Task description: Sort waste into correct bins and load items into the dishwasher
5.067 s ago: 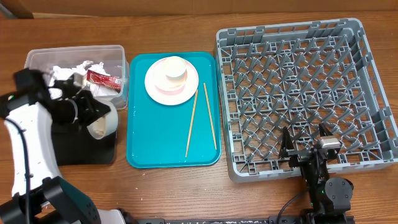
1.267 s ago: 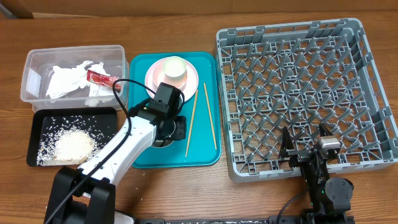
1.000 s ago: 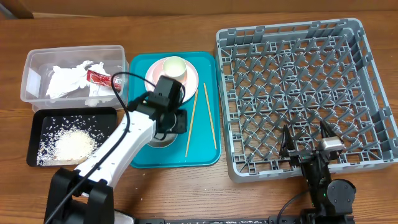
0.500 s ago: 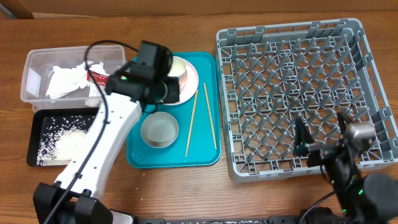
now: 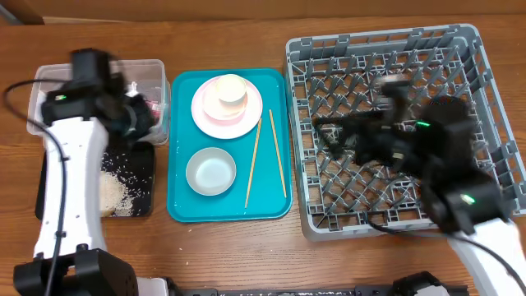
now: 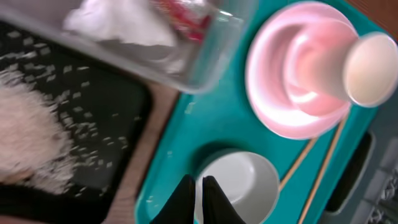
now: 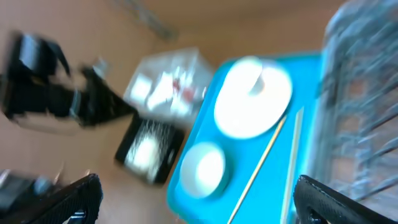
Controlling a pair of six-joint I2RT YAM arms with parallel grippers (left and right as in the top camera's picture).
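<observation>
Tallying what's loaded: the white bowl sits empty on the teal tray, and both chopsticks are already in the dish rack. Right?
Not quite. The white bowl does sit empty on the teal tray, but both chopsticks lie on that tray beside it, not in the dish rack. The overhead view shows this.

bare teal tray (image 5: 182, 136) beside white bowl (image 5: 210, 171)
</observation>
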